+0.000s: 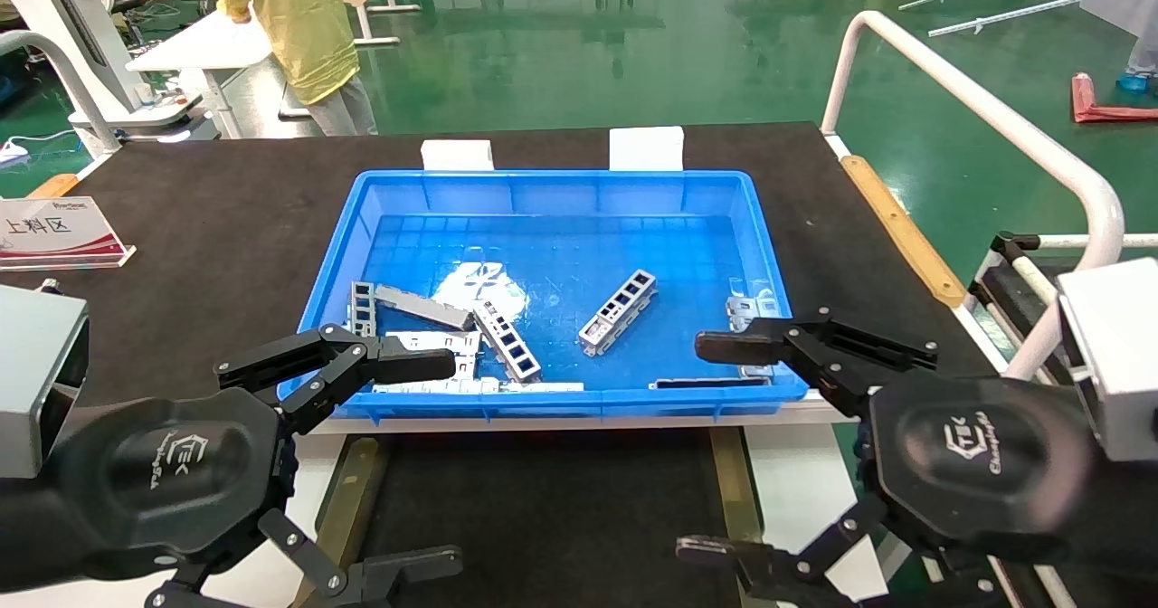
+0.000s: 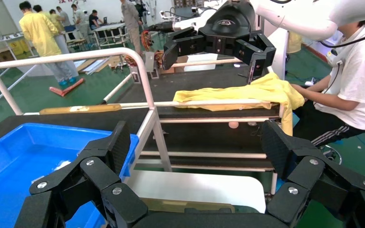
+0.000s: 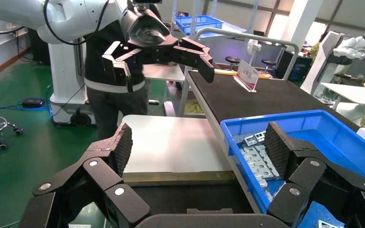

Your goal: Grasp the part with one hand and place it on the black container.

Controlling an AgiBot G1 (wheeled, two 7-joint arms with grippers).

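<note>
Several grey channel parts lie in the blue bin (image 1: 362,194). One part (image 1: 618,312) with four square cut-outs lies alone near the bin's middle, and another (image 1: 508,341) lies left of it among pale slotted plates (image 1: 434,341). The black container (image 1: 543,508) sits just in front of the bin, between brass bars (image 1: 348,499). My left gripper (image 1: 412,468) is open and empty at the bin's near left corner. My right gripper (image 1: 715,450) is open and empty at the bin's near right corner. Both hover over the container's sides, and the wrist views show their jaws wide apart (image 2: 197,145) (image 3: 198,142).
White foam blocks (image 1: 644,147) stand behind the bin. A sign stand (image 1: 54,232) is at the far left of the black table. A white tubular railing (image 1: 986,119) runs along the right side. A person in yellow (image 1: 289,29) stands beyond the table.
</note>
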